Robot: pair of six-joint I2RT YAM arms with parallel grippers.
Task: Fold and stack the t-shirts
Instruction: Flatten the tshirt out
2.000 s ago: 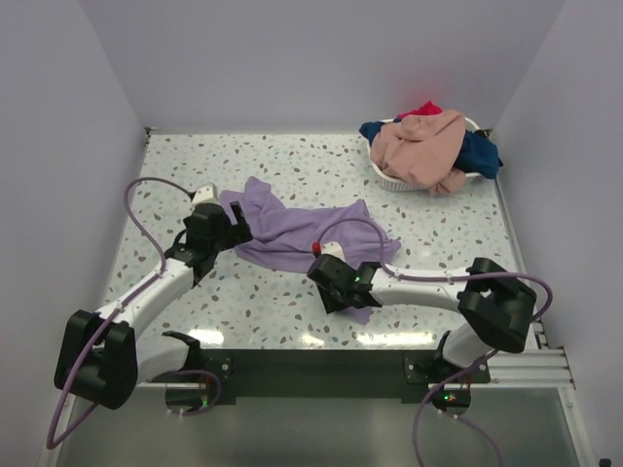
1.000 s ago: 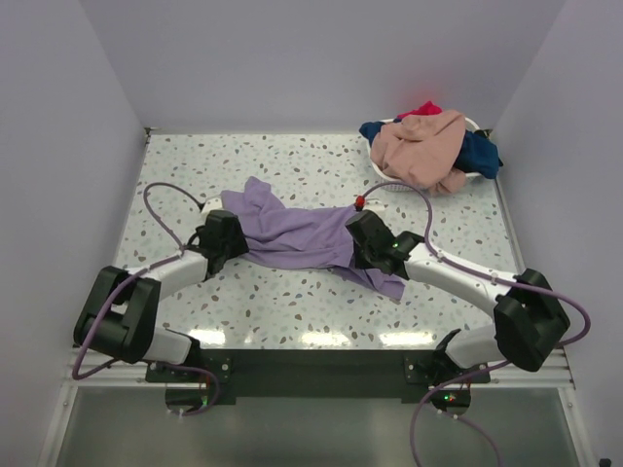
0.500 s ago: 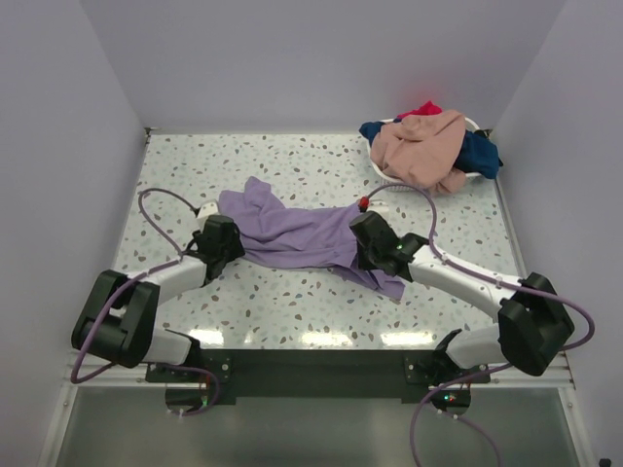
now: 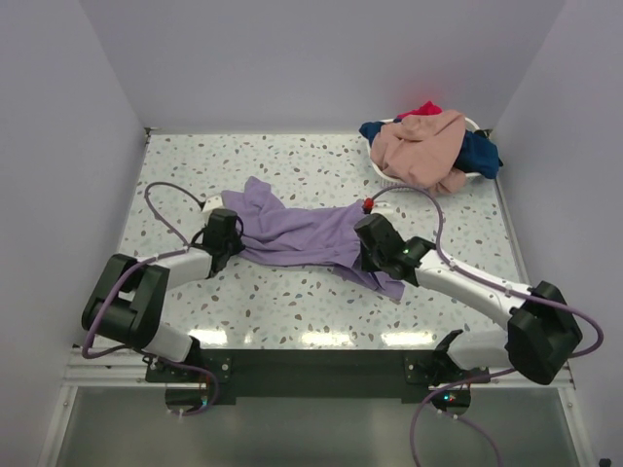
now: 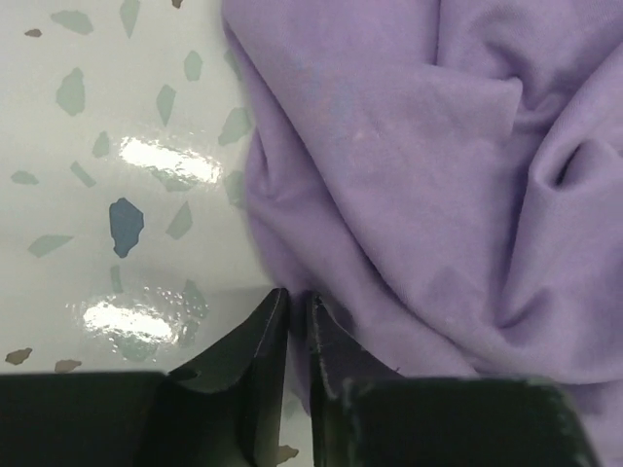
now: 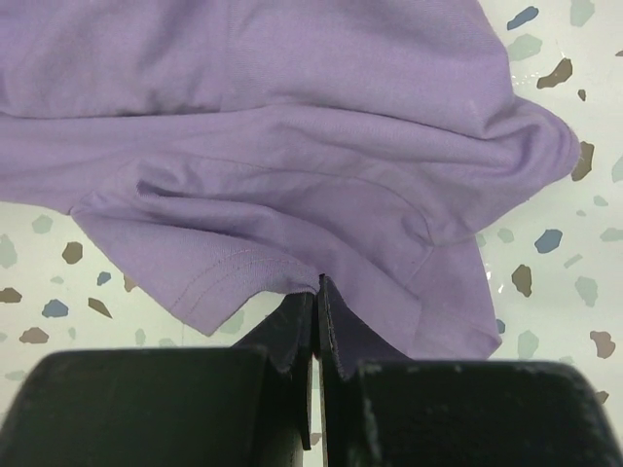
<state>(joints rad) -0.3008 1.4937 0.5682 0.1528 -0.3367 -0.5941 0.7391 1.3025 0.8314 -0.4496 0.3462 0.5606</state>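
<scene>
Limp, light-looking lavender-purple fabric t-shirt (image 4: 302,233), best held by its hems; right gripper (image 6: 317,284) pinches one, left gripper (image 5: 292,295) hold unclear.

Soft lavender-purple fabric t-shirt (image 4: 302,233): plain lavender-purple all over
Crumpled peach-pink fabric t-shirt (image 4: 423,146): plain peach-pink
Navy blue fabric t-shirt (image 4: 482,151): dark navy
Red fabric t-shirt (image 4: 424,109): bright red
White oval basket (image 4: 385,176): white
Glossy terrazzo table top (image 4: 292,161): white, flecked grey, blue and brown
Left gripper (image 5: 292,300): black fingers
Right gripper (image 6: 317,287): black fingers
Thin arm cables (image 4: 164,198): purple
</scene>
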